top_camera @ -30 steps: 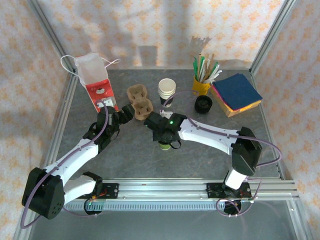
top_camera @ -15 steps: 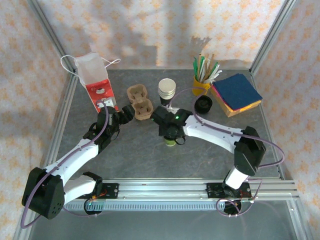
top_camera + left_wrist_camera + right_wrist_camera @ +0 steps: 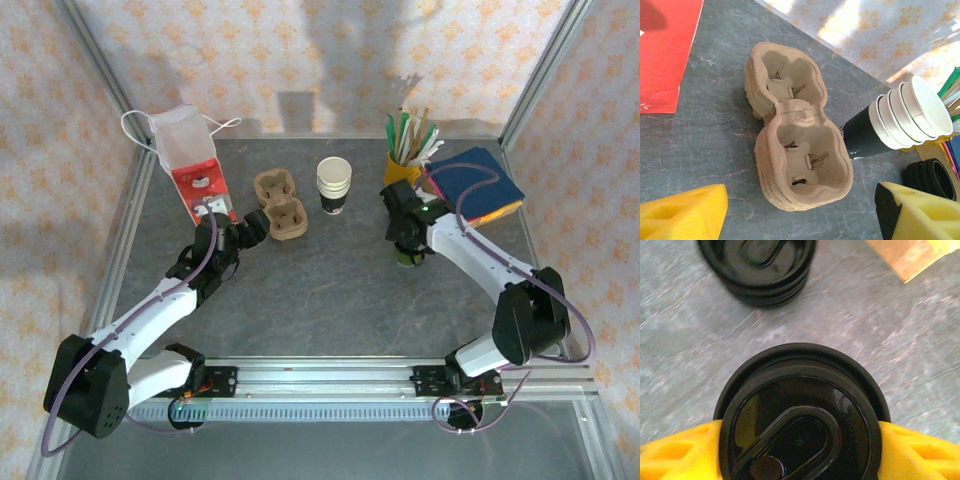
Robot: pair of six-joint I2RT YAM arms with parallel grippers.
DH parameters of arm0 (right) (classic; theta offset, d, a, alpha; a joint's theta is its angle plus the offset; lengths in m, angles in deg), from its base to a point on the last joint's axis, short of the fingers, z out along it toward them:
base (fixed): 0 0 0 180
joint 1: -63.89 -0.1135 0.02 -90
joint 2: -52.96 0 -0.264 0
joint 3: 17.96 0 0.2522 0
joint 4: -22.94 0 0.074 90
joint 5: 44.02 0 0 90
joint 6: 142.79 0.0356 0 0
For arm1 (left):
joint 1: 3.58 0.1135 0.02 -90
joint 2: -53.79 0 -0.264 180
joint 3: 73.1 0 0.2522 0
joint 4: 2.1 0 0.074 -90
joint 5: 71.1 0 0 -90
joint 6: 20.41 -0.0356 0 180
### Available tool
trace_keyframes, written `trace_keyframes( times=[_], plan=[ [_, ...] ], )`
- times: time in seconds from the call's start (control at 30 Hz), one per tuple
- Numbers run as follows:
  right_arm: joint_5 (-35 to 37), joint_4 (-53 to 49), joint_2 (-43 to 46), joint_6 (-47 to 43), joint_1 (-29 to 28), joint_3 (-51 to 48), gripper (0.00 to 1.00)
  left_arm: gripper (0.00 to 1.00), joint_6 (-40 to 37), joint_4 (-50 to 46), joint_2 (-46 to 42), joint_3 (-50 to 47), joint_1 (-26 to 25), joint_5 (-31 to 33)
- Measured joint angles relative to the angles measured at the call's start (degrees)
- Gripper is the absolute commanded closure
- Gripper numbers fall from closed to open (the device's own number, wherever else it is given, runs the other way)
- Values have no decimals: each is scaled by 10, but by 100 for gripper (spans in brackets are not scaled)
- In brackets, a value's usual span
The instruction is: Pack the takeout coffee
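Grey stone-look worktop (image 3: 330, 290), seen from above. A pulp carrier (image 3: 280, 207) with two wells sits on it, and both wells are empty. The left end effector (image 3: 250, 228) is at the carrier's near-left end. A red bag (image 3: 195, 172) stands just left of the carrier and a cup stack (image 3: 334, 184) just right of it. Well to the right of the carrier, past the stack, the right end effector (image 3: 408, 245) holds the coffee cup (image 3: 408, 260), whose greenish side peeks out beneath it. Farther right of the carrier are a yellow mug (image 3: 402, 170) of sticks and blue napkins (image 3: 475, 183).

Left wrist view: the carrier (image 3: 800, 150) lies centre, wells bare. The left end effector (image 3: 800, 220) is open, with one yellow finger (image 3: 682, 210) on either side of the carrier's near end, gripping nothing. The cup stack (image 3: 895, 120) and black lids (image 3: 935, 177) lie right of the carrier.

Right wrist view: a black lid caps the coffee cup (image 3: 800, 405), which is clamped between the yellow fingers (image 3: 675, 455) of the right end effector (image 3: 799, 452). Spare lids (image 3: 757, 262) sit on the worktop. Whether the cup is lifted cannot be told.

Progress, as a judgement: the coffee looks lidded and in hand. Bringing it to the carrier and seating it in a well remain, and possibly bagging.
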Motion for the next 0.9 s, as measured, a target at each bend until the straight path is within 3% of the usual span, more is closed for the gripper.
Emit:
trace_keyframes(
  times=[0.27, 0.4, 0.67, 0.9],
  plan=[
    [-1, 44, 26, -64, 144, -26, 30, 21, 0, -10, -6, 0, 0, 0],
    [-11, 67, 28, -81, 188, -39, 30, 21, 0, -13, -9, 0, 0, 0],
    [-33, 92, 28, -101, 228, -43, 29, 21, 0, -16, -9, 0, 0, 0],
    [-42, 106, 15, -106, 237, -41, 20, 21, 0, -16, -9, 0, 0, 0]
  ],
)
